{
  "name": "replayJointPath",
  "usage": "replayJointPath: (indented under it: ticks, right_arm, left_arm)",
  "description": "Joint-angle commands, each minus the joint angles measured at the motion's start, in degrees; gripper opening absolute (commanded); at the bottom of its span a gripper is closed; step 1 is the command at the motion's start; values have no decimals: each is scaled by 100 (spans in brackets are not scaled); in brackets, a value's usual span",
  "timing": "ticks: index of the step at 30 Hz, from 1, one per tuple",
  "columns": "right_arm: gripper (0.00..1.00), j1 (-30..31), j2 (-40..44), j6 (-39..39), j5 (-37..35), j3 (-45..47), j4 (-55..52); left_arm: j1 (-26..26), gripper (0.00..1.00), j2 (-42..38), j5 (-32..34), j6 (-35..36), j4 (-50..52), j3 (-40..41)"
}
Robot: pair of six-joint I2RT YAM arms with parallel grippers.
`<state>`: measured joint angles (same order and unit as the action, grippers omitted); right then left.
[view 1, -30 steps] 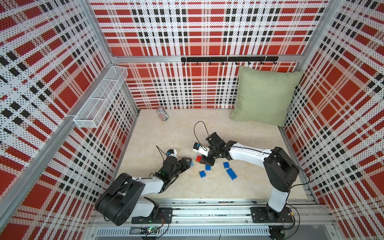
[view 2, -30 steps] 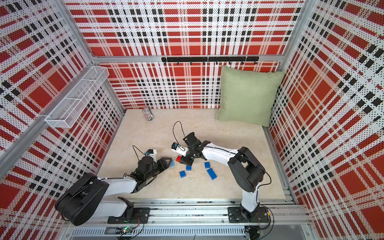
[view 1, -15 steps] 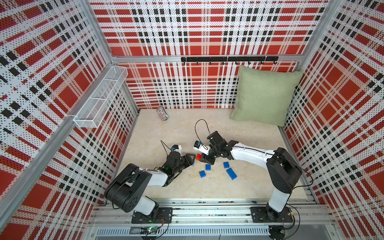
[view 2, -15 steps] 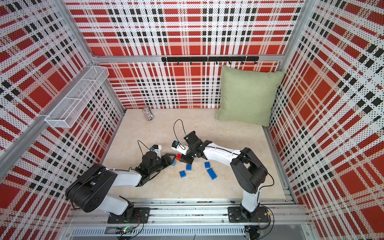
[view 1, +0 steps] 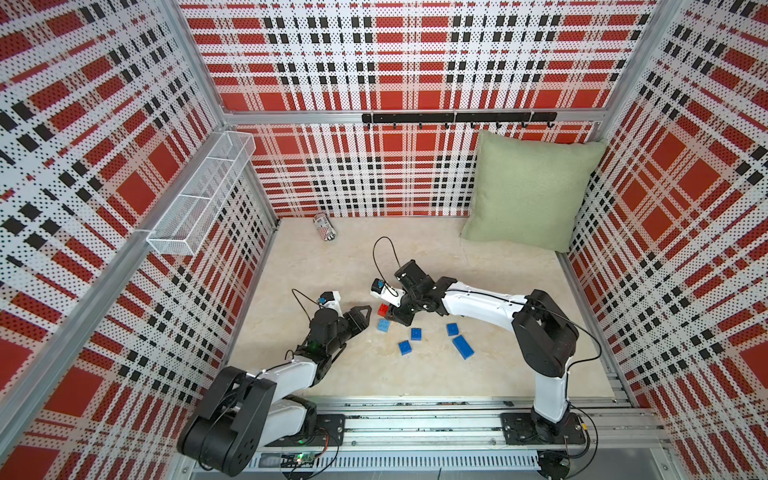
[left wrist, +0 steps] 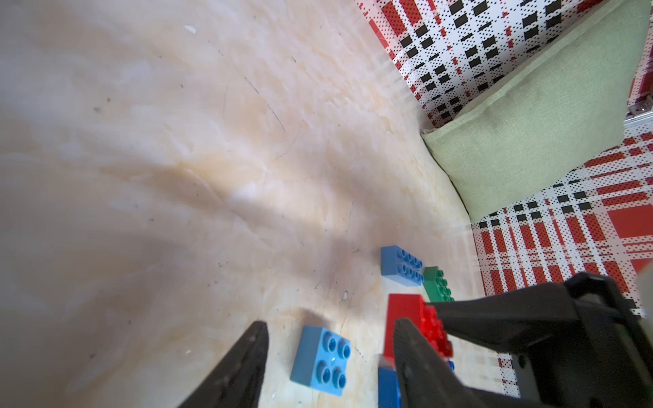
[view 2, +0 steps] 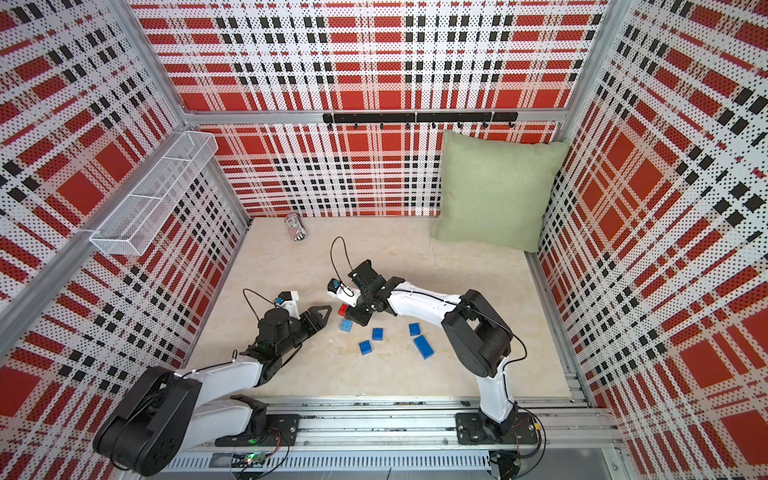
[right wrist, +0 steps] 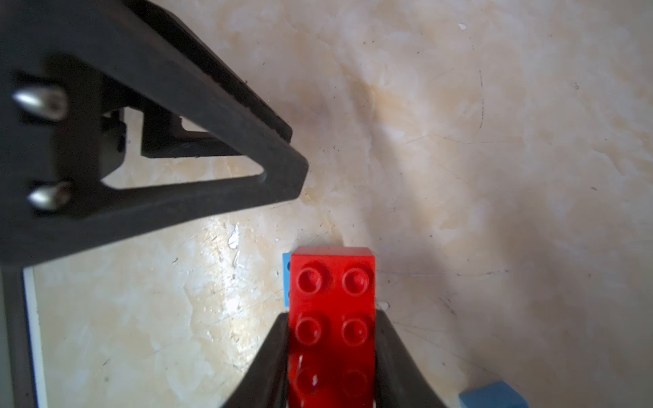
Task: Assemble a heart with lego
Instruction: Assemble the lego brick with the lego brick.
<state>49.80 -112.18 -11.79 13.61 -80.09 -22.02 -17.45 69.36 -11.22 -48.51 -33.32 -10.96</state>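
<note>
Heart barely begun. Your right fingers clamp the red brick low over the table, beside a blue piece. Your left fingers stand open and empty nearby. Several blue bricks lie loose, unjoined.

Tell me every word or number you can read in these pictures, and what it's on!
No text here can be read.
Can: striped print, too small and blurred to read.
Red brick: plain studs, no letters to be seen.
</note>
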Motion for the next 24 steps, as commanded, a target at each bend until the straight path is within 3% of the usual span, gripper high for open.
replayJointPath:
  ticks: [1, 24]
  right_arm:
    - [25, 249, -384, 232, -300, -316, -282]
    - [25, 293, -806, -170, -346, -698, -809]
  left_arm:
    - [142, 62, -237, 3, 234, 433, 68]
    - [174, 62, -439, 32, 430, 731, 215]
